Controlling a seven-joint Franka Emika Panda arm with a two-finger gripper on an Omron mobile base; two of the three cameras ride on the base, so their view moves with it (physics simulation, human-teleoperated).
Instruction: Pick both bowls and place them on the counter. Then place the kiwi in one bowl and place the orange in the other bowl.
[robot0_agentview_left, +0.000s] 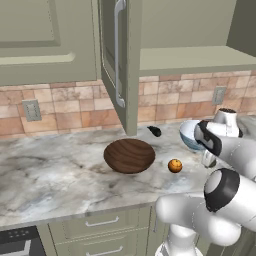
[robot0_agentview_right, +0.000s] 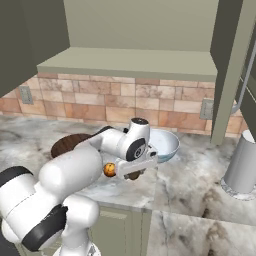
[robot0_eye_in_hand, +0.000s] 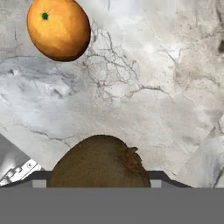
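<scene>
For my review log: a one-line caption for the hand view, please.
Hand closed around the kiwi above the marble counter, orange lying nearby.

I see wooden bowl (robot0_agentview_left: 129, 155) mid-counter (robot0_agentview_left: 50, 175), orange (robot0_agentview_left: 175, 165) to its right nearer the front edge, patterned bowl (robot0_agentview_right: 167, 143) further right toward the back, kiwi (robot0_eye_in_hand: 99, 162) beside the orange.

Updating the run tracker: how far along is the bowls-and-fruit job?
Done: the wooden bowl and the white bowl stand on the counter. In hand: the tool is closed around the kiwi, low over the counter. Left: kiwi into one bowl; the orange, on the counter, into the other.
</scene>
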